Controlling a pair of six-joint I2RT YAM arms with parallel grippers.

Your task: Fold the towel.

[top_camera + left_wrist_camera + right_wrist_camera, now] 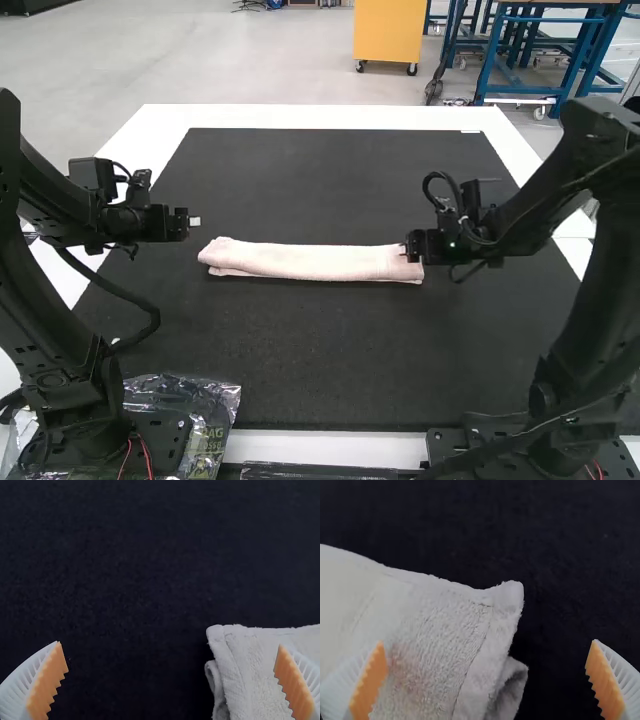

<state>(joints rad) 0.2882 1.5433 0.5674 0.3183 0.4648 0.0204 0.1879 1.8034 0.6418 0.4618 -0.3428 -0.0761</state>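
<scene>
Partly, the wide-spread right tool (412, 246) hides the towel (305, 261), left tool (195, 221) likewise spread

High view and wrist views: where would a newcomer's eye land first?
The pale pink towel stands out most, a long, narrow folded strip lying crosswise on the black mat. Next, in the wrist views, come the orange-padded left gripper and right gripper, both open near opposite ends of the strip.

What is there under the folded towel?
The towel rests on the black mat. At both its ends, the edge of a lower layer peeks out. Whatever else lies between towel and mat is covered and cannot be seen.
</scene>
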